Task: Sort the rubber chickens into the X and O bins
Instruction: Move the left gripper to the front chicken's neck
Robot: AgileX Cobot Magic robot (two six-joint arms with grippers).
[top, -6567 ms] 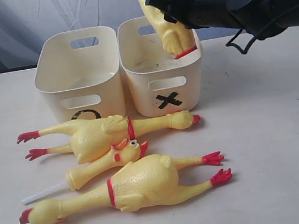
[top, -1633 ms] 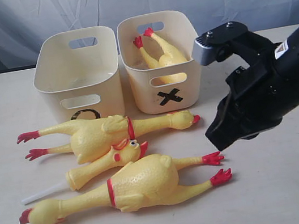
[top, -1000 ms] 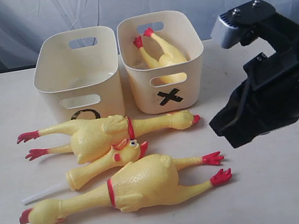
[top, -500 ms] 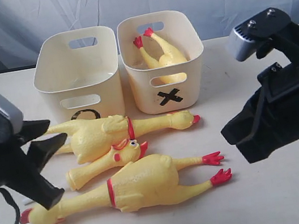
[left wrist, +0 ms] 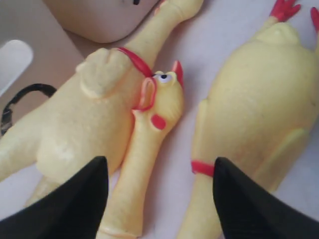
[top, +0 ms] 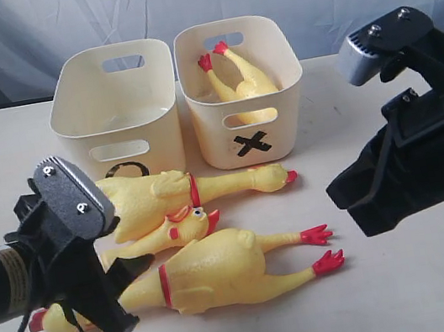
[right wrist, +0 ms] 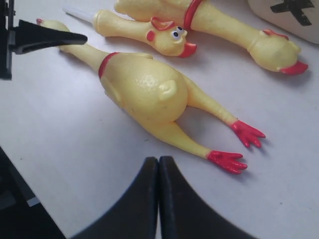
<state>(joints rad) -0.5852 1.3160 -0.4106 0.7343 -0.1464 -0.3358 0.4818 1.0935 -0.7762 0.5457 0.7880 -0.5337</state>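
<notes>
The left tool (top: pixel 127 294) is spread wide with nothing gripped. From its wrist camera, one black finger (left wrist: pixel 65 204) lies over the belly of the rear large chicken (left wrist: pixel 79 119) and the other over the neck of the front large chicken (left wrist: pixel 259 109). The tail end of the small chicken (left wrist: pixel 149 144) sits in the gap between them. I can't tell whether the fingers touch any of the rubber.

The small chicken is slim, with a red comb, a red cheek spot, a white eye and a red beak. A white stub (right wrist: pixel 77 12) sticks out of its tail end. It lies on the desk (top: pixel 414 296) between the two big ones and right against the rear one's belly.

The rear large chicken has a pebbled yellow body, a red neck band and a red beak tip pointing right. The front large chicken has the same band. Its head points left, partly behind the left arm, and its red feet are splayed to the right.

The right tool (right wrist: pixel 158 199) is pressed together and empty, standing off to the right near those red feet.

Behind the row, the O bin (top: pixel 162 138) and the X bin (top: pixel 219 145) stand side by side, cream with oval handle slots. A fourth chicken (top: pixel 240 79) lies head down in the X bin, red feet up.
</notes>
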